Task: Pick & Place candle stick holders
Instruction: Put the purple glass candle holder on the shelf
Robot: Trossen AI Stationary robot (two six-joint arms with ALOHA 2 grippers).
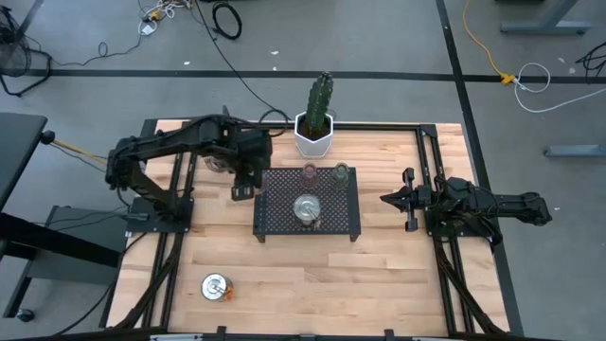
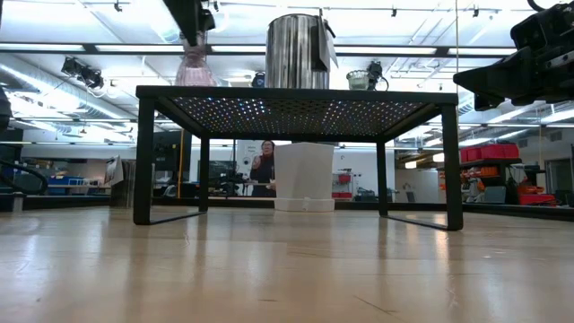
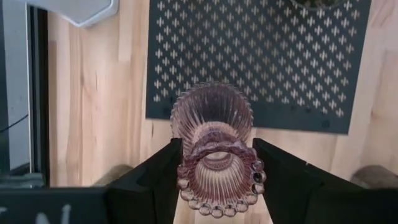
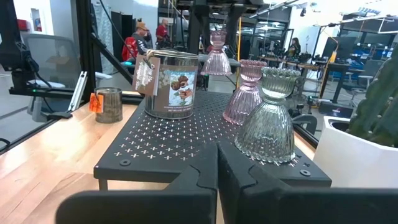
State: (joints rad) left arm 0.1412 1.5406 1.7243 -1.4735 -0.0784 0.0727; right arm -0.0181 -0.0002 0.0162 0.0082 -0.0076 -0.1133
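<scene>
My left gripper (image 1: pixel 248 176) hangs over the table by the far left corner of the black mesh tray (image 1: pixel 284 227), shut on a pink ribbed glass candle stick holder (image 3: pixel 212 118). The low view shows that holder (image 2: pixel 193 68) under the fingers, at the tray's left end. On the tray stand another pink holder (image 4: pixel 244 93), a clear greenish one (image 4: pixel 267 121) and a silver tin holder (image 1: pixel 306 209). A further silver holder (image 1: pixel 216 286) sits on the table near the front left. My right gripper (image 1: pixel 390 199) rests shut and level, right of the tray. My left gripper pinches the pink holder's beaded rim end (image 3: pixel 217 186) between its two fingers (image 3: pixel 158 177), which come from above and point steeply down. The holder hangs upright below them, its wide fluted end (image 3: pixel 211 109) lowest, over the tray's left edge. I cannot tell whether it touches the tray.
A white hexagonal pot with a cactus (image 1: pixel 315 133) stands just beyond the tray's far edge. Black frame rails (image 1: pixel 431 161) run along the table's sides. Bare wood (image 1: pixel 331 284) lies in front of the tray.
</scene>
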